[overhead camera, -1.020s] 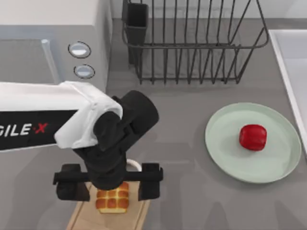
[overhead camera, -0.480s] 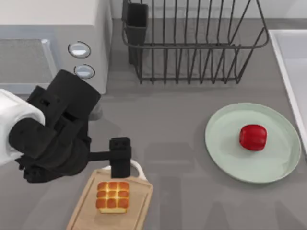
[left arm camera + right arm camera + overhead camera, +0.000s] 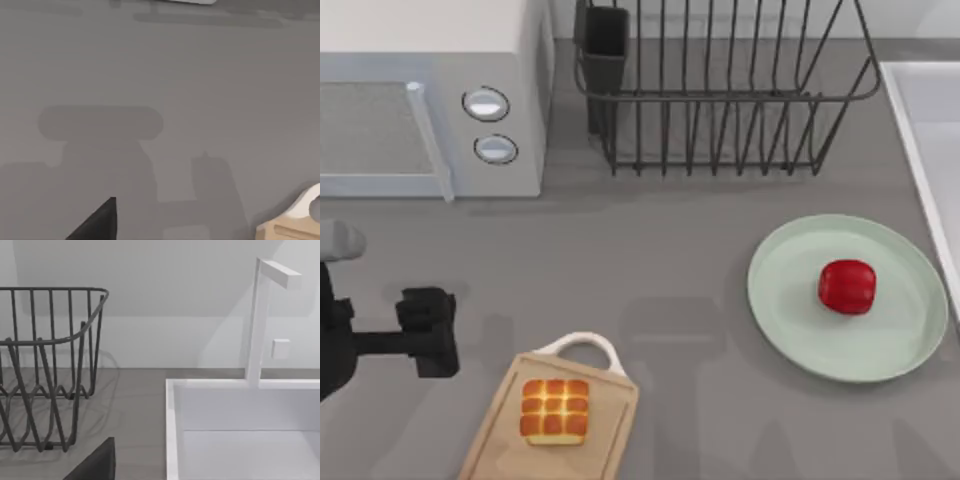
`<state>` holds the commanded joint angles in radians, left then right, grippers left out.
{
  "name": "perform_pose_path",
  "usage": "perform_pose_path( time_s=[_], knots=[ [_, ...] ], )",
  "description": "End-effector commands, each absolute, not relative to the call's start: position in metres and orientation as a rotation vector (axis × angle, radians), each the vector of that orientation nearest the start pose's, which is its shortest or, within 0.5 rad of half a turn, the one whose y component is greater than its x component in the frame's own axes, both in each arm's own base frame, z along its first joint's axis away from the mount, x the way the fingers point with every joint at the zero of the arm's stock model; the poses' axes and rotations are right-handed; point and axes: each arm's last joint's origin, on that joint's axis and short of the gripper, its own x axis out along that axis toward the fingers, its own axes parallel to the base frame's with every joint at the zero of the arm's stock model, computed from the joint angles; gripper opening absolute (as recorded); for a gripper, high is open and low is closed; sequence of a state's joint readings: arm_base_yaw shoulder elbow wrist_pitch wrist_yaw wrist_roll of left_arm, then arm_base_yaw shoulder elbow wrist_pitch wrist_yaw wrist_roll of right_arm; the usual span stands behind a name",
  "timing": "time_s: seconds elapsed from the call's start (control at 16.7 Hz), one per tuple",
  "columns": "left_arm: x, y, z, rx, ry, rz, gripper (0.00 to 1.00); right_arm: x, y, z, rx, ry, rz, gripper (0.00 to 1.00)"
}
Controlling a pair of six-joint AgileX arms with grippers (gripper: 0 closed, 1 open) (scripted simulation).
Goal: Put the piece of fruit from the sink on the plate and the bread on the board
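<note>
Both halves of the job look done from where I stand, w/ only the tidy-up left. The piece of fruit [image 3: 847, 286] sits on the plate [image 3: 790, 320], a bit right of the plate's centre, on the table's right side just beside the sink [image 3: 928, 130]. The bread [image 3: 555, 411] rests flat on the board [image 3: 610, 420] at the front left, roughly mid-board, w/ the white loop handle [image 3: 582, 347] pointing toward the back. Nothing grips either item. The left gripper [image 3: 425, 333] hangs at the far left edge of the table, near the board but apart from it and apart from the bread; I see one dark finger block and a cross bar, and I can't tell how far the fingers are spread. Its wrist view looks down on bare grey counter w/ just a corner of the board [image 3: 290, 227] in shot. The right arm's wrist view looks across at the sink [image 3: 172, 430], its tap [image 3: 257, 320] and the dish rack [image 3: 45, 365]; I can't tell its finger state either. Behind are the microwave [image 3: 430, 100] and rack [image 3: 720, 90], both untouched. My read: the step in hand is clearing the left arm off to park. The next move calls for little, just a clean path away from the board so the bread isn't nudged.
</note>
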<state>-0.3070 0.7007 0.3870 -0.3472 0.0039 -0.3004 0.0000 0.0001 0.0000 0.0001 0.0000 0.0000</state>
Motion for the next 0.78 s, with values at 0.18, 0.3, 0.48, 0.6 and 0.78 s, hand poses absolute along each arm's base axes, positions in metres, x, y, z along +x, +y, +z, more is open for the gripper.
perform_pose_path(
  time_s=[0.18,0.3,0.48,0.6,0.78],
  knots=[
    [0.124,-0.025,0.182,-0.148,0.423,-0.154,1.00,0.106,-0.001,0.160,0.000,0.000,0.000,1.00],
    [0.115,-0.015,0.175,-0.106,0.262,-0.109,1.00,0.106,-0.001,0.160,0.000,0.000,0.000,1.00],
    [0.108,-0.006,0.165,-0.041,0.087,-0.042,1.00,0.106,-0.001,0.160,0.000,0.000,0.000,1.00],
    [0.106,-0.002,0.161,-0.011,0.022,-0.011,1.00,0.106,-0.001,0.160,0.000,0.000,0.000,1.00],
    [0.106,-0.001,0.160,0.000,0.000,0.000,1.00,0.106,-0.001,0.160,0.000,0.000,0.000,1.00]
  ],
)
